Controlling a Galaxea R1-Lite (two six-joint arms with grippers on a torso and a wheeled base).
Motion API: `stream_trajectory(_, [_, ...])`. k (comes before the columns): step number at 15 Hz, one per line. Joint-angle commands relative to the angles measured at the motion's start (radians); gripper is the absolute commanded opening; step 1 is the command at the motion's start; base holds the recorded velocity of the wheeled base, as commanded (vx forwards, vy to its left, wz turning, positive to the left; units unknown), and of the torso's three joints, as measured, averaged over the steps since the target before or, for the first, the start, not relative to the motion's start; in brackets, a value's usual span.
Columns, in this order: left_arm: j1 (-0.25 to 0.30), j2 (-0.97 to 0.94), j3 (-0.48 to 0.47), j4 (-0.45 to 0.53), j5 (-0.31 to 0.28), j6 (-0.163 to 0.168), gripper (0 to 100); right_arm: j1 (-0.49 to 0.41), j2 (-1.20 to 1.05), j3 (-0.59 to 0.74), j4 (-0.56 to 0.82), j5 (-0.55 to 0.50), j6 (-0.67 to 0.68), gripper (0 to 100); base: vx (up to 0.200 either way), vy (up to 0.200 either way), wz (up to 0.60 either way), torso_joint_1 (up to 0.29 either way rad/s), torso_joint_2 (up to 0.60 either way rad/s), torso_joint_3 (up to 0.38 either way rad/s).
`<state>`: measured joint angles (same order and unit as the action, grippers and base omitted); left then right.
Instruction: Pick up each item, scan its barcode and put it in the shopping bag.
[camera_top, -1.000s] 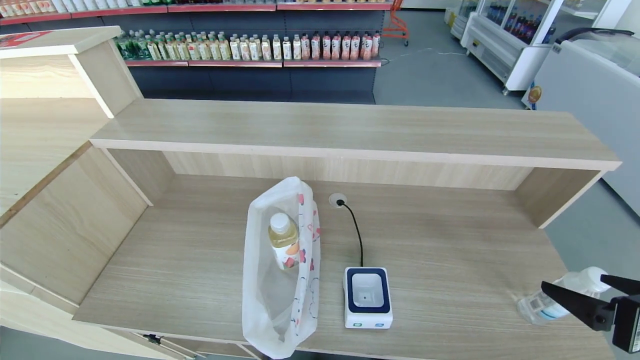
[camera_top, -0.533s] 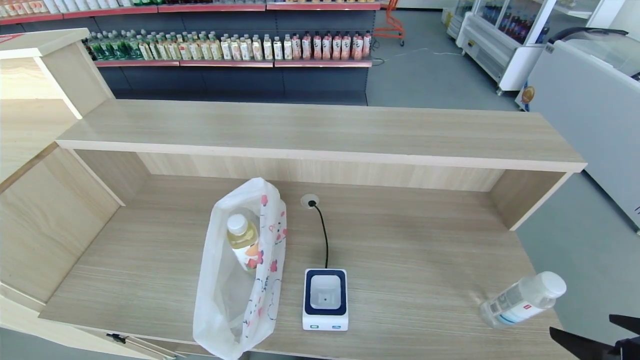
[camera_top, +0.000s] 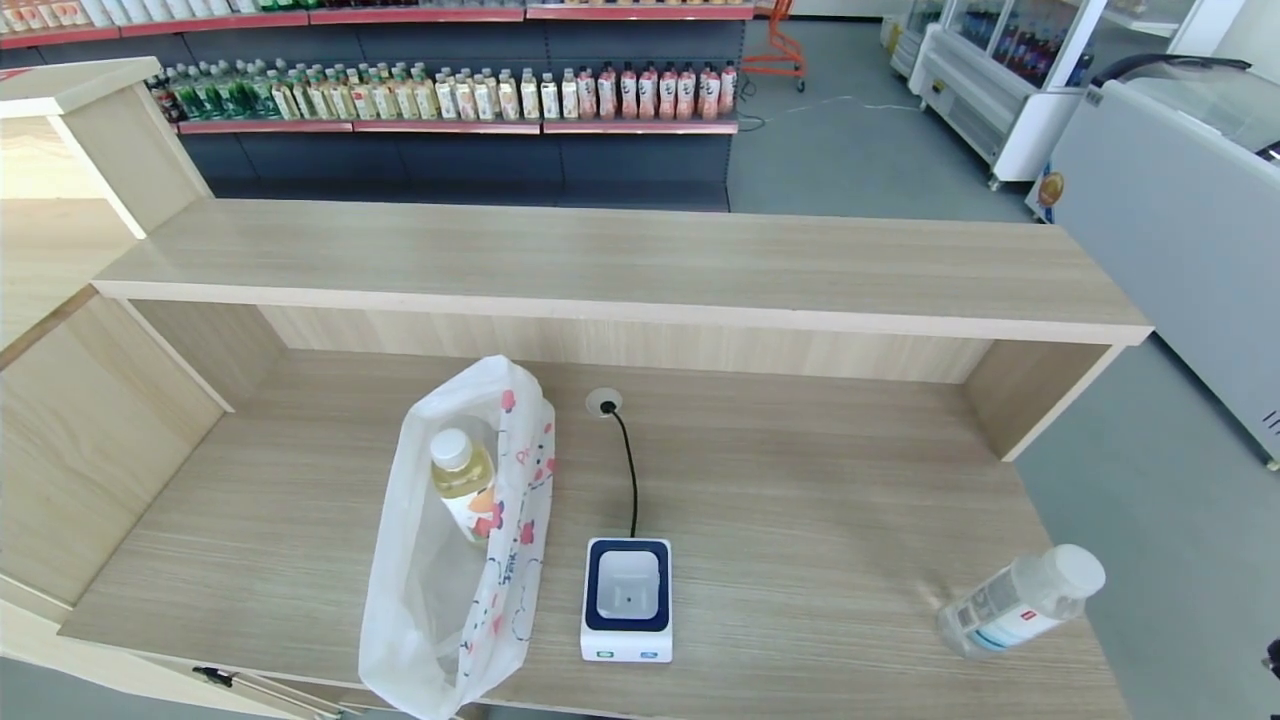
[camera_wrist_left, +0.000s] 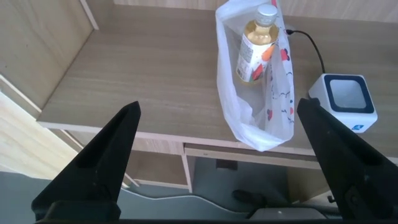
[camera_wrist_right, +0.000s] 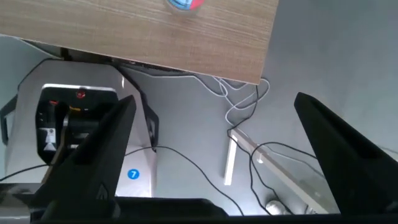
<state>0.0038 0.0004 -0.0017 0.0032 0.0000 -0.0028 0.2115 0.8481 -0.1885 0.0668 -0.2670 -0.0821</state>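
At the near right corner of the worktop (camera_top: 820, 480) stands the clear bottle (camera_top: 1020, 603), upright, with its white cap on top; neither tool touches it. Well to its left sits the white and blue scanner (camera_top: 627, 598), window up, with a black cable (camera_top: 628, 470) running from its far side to a round hole (camera_top: 603, 403) in the worktop. Just beside the scanner, on its left, lies the shopping bag (camera_top: 440, 590), translucent white with red and blue prints, its near end hanging a little over the worktop's near edge. Inside it, toward the far end, is a yellow drink bottle (camera_top: 463, 482) with a white cap. The left tool (camera_wrist_left: 219, 106) hangs out past the near edge, facing the bag, its fingers spread wide and empty. The right tool (camera_wrist_right: 216, 98) is likewise spread wide and holds nothing, off the worktop's near right corner above a floor with loose wires (camera_wrist_right: 245, 109). Beyond the worktop stand store shelves (camera_top: 450, 95) of bottled drinks.
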Motion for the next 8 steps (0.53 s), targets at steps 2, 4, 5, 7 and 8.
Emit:
stream_trajectory(2, [0.001, 0.0, 0.0, 0.0, 0.0, 0.0, 100, -0.007, 0.029, 0.034, -0.002, -0.052, 0.004, 100, 0.0, 0.0, 0.0, 0.0, 0.0, 0.0])
stream_trajectory(4, [0.001, 0.0, 0.0, 0.0, 0.0, 0.0, 100, -0.009, 0.112, 0.027, -0.081, -0.06, 0.01, 100, 0.0, 0.0, 0.0, 0.0, 0.0, 0.0])
stream_trajectory(5, [0.001, 0.0, 0.0, 0.0, 0.0, 0.0, 100, -0.009, 0.167, 0.027, -0.156, -0.06, 0.022, 100, 0.0, 0.0, 0.0, 0.0, 0.0, 0.0])
stream_trajectory(7, [0.001, 0.0, 0.0, 0.0, 0.0, 0.0, 100, -0.006, 0.279, 0.038, -0.309, -0.049, 0.053, 100, 0.0, 0.0, 0.0, 0.0, 0.0, 0.0])
stream_trajectory(8, [0.001, 0.0, 0.0, 0.0, 0.0, 0.0, 100, -0.006, 0.313, 0.05, -0.361, -0.037, 0.053, 100, 0.0, 0.0, 0.0, 0.0, 0.0, 0.0])
